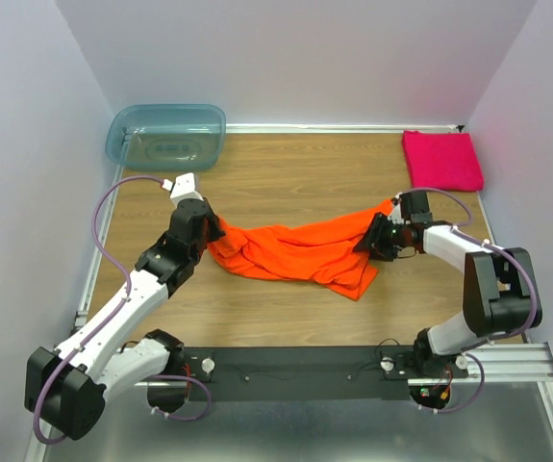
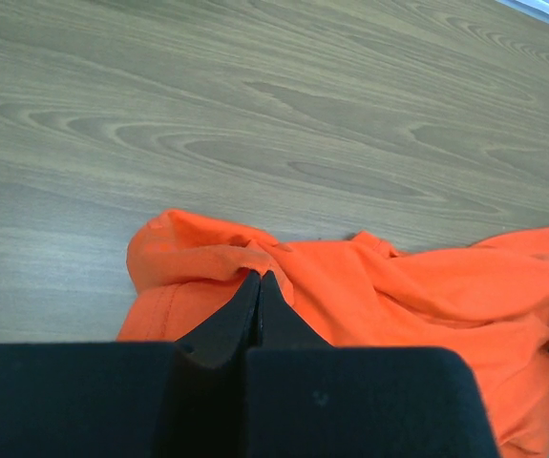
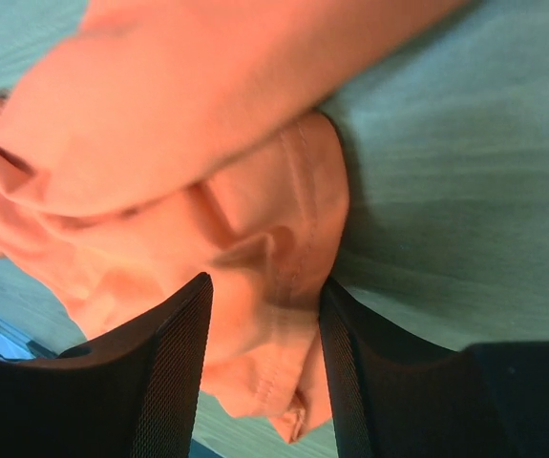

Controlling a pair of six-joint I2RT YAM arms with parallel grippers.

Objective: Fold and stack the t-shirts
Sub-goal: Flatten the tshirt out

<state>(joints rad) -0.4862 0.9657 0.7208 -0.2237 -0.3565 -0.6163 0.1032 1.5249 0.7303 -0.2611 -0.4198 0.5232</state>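
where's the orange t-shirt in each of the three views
top external: picture centre, orange t-shirt strung between left tool and right tool
left wrist: lower half, from the closed tips to the right edge
right wrist: upper left and centre, bunched between the fingers
shared landmark: wood-grain table behind it in all three
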